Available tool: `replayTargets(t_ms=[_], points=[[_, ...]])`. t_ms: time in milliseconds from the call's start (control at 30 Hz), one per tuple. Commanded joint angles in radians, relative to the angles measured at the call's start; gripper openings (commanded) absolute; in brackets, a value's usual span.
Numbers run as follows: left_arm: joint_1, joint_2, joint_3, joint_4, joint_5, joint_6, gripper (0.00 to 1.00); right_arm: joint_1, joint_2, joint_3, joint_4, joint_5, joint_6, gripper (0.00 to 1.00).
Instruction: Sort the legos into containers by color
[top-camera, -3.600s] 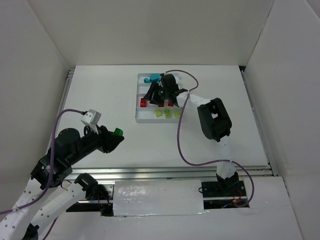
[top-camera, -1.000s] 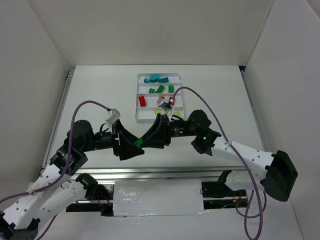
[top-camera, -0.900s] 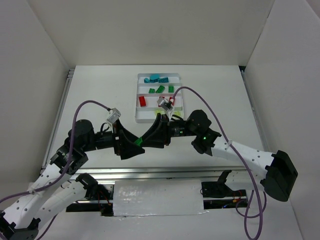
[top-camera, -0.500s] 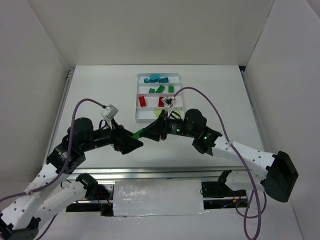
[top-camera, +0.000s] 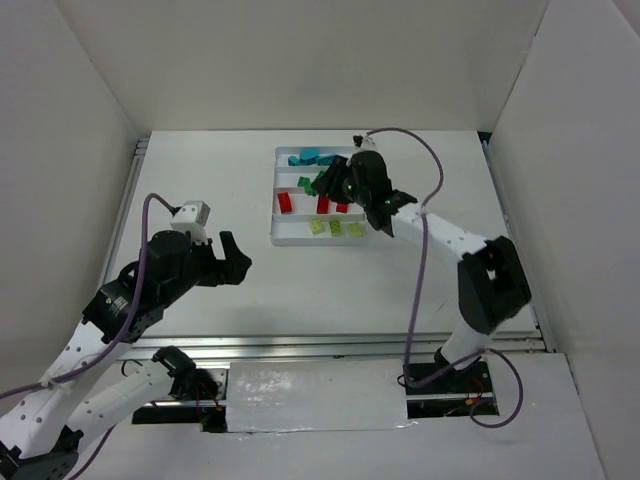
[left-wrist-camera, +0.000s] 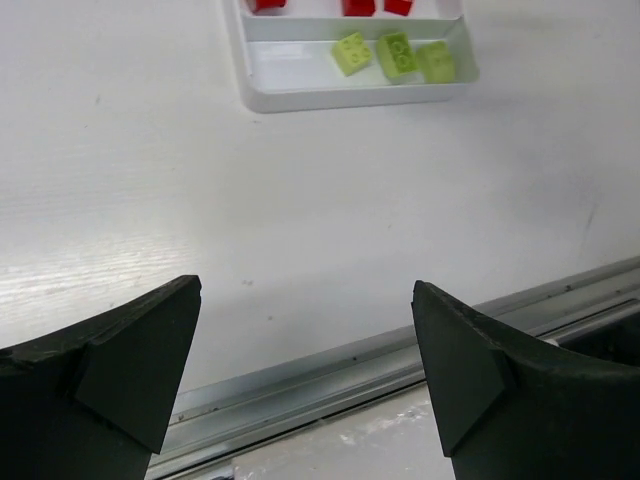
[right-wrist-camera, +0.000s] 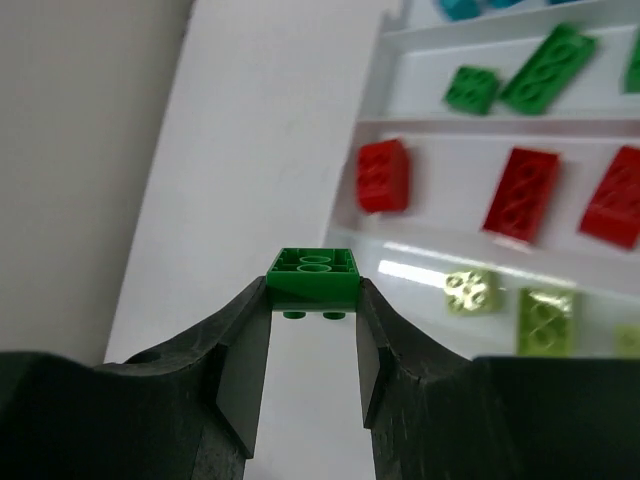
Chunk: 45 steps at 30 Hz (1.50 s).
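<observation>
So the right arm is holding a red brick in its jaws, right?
Not quite. The right arm is holding a green brick in its jaws, not a red one. The right wrist view shows it pinched between the two jaws.

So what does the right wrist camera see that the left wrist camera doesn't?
Only the right wrist view: the right pincer shut on a dark green brick, plus more green bricks and a sliver of teal ones in other compartments of the white tray. Only the left wrist view: the left pincer wide open and empty, and the metal rail along the table edge. Both: that tray, its red bricks and its pale yellow-green bricks.
</observation>
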Motion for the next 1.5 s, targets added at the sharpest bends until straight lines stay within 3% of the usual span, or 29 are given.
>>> replayTargets(t_ms=[0, 233, 400, 567, 700, 733, 900, 1000, 1067, 1133, 1467], points=[[-0.002, -0.003, 0.011, -0.053, -0.141, 0.018, 0.99, -0.095, 0.176, 0.187, -0.078, 0.014, 0.044, 0.00], [-0.002, -0.067, -0.029, 0.002, -0.083, 0.041, 1.00, -0.188, 0.487, 0.467, -0.104, -0.050, 0.139, 0.00], [-0.001, -0.074, -0.038, 0.028, -0.018, 0.075, 0.99, -0.225, 0.601, 0.585, -0.106, -0.127, 0.170, 0.00], [-0.002, -0.048, -0.037, 0.036, 0.015, 0.090, 1.00, -0.236, 0.672, 0.642, -0.127, -0.161, 0.176, 0.06], [-0.001, -0.040, -0.035, 0.037, 0.020, 0.095, 1.00, -0.244, 0.676, 0.642, -0.130, -0.158, 0.179, 0.16], [-0.001, -0.041, -0.037, 0.037, 0.022, 0.095, 1.00, -0.244, 0.679, 0.645, -0.138, -0.156, 0.177, 0.25], [0.001, -0.049, -0.040, 0.042, 0.028, 0.096, 1.00, -0.261, 0.670, 0.622, -0.140, -0.178, 0.173, 0.42], [0.004, -0.049, -0.038, 0.042, 0.028, 0.095, 0.99, -0.268, 0.641, 0.585, -0.130, -0.164, 0.171, 0.60], [0.002, -0.046, -0.038, 0.042, 0.029, 0.095, 1.00, -0.276, 0.627, 0.579, -0.140, -0.155, 0.162, 0.63], [0.005, -0.043, -0.038, 0.045, 0.031, 0.096, 1.00, -0.282, 0.623, 0.585, -0.156, -0.153, 0.153, 0.73], [0.015, -0.038, -0.038, 0.046, 0.038, 0.096, 1.00, -0.297, 0.578, 0.602, -0.193, -0.155, 0.093, 0.82]])
